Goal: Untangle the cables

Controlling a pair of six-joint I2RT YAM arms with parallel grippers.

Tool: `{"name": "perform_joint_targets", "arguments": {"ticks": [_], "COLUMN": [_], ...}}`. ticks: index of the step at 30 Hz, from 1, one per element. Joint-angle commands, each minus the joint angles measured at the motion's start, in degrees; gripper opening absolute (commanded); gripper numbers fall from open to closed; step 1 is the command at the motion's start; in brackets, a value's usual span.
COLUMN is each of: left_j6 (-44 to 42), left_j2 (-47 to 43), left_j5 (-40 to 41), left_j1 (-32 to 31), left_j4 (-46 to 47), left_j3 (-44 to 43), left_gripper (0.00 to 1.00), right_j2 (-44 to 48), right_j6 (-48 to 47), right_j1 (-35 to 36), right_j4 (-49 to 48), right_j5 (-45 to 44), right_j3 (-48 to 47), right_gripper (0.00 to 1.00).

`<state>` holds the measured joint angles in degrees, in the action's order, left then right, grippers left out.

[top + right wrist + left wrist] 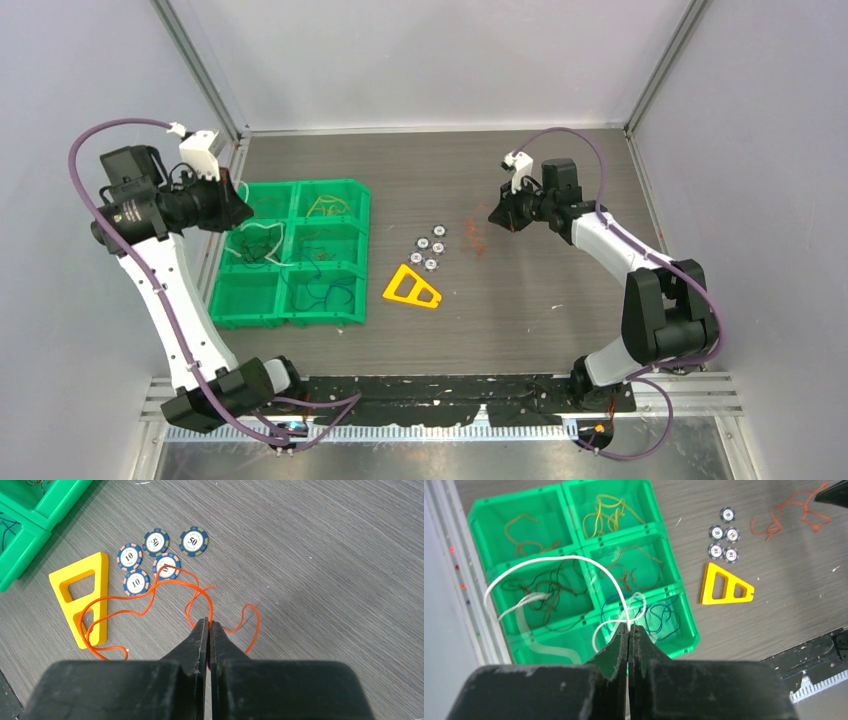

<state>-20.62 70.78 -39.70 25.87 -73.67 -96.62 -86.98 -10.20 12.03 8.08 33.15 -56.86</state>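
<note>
Two cables held: left fingers point(617, 647) pinch the white cable point(549, 559) above the green tray point(621, 534); right fingers point(198, 641) pinch the orange cable point(125, 596) over the table point(325, 555). Judged light, limp, springy; grip mid-strand, away from loops.

Overhead overview — wrist close-ups sharing poker chips point(166, 560)

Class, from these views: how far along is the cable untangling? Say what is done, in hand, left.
Done: the tray holds yellow cables and blue cables in separate bins, others too. In hand: the left gripper is shut on a white cable above the tray; the right gripper is shut on an orange cable. Left: placing those two; no other loose cable shows.
</note>
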Motion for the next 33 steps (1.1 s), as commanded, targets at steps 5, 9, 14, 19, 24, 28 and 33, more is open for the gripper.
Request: {"name": "perform_joint_targets", "arguments": {"ticks": [5,9,14,19,24,28,33], "left_j6": [-8.9,-10.3,-10.9,-11.1,-10.3,-8.5,-6.2], "left_j2": [-1.0,-0.6,-1.4,-2.4,-4.2,-5.3,-5.0], "left_j5": [-1.5,-0.7,1.1,2.2,3.9,4.7,4.5], "left_j1": [6.1,6.7,7.8,8.9,9.5,9.5,9.6], "left_j4": [-12.6,-13.6,-13.1,-14.3,-13.1,-10.2,-6.2], "left_j3": [-0.6,-0.5,0.1,1.7,5.0,9.2,14.1], "left_gripper": [0.0,0.0,0.0,0.0,0.0,0.0,0.0], "right_j2": [1.4,0.9,-0.1,-0.8,-1.8,-2.4,-3.1], "right_j6": [-1.4,-1.4,-1.3,-0.8,-0.6,-0.8,-1.3], "right_j1": [0.1,0.1,0.1,0.1,0.1,0.1,0.1], "right_j4": [-0.9,-0.8,-0.4,-0.3,0.0,0.6,1.7], "right_j5": [1.9,2.3,2.4,2.8,3.7,3.9,4.1], "right_j3": [-2.2,-2.5,-3.6,-4.5,-5.5,-6.6,-7.6], "right_gripper": [0.06,0.05,0.05,0.05,0.05,0.05,0.05]}}
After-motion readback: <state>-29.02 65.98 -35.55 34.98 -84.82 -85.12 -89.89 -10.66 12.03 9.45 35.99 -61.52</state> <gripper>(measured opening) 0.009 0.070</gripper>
